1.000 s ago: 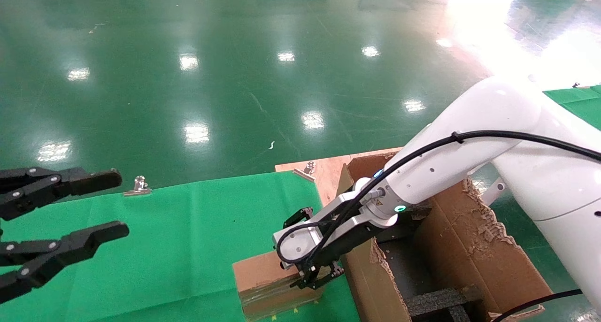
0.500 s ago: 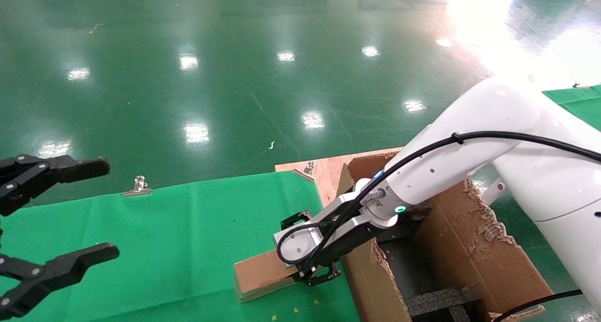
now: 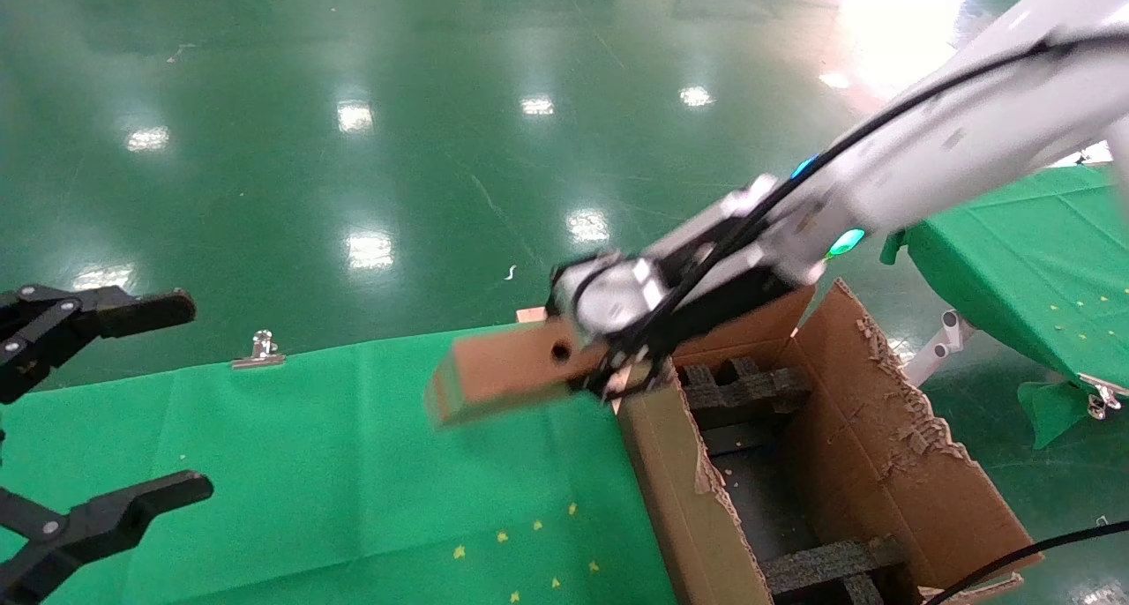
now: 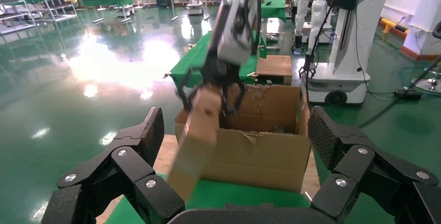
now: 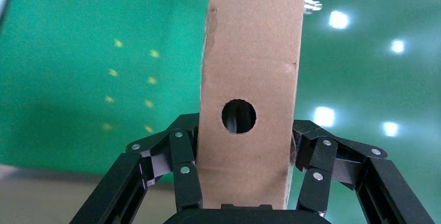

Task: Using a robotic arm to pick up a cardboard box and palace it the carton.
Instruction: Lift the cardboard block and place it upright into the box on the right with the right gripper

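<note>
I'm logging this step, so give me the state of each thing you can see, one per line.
cardboard box: gripped at one end, lifted off the table, outside the carton.
right gripper: shut on the cardboard box.
left gripper: open, idle at the left.
carton: open on top, flaps ragged, foam inserts inside.

No text, label, brand or number can be read anywhere in these views.
</note>
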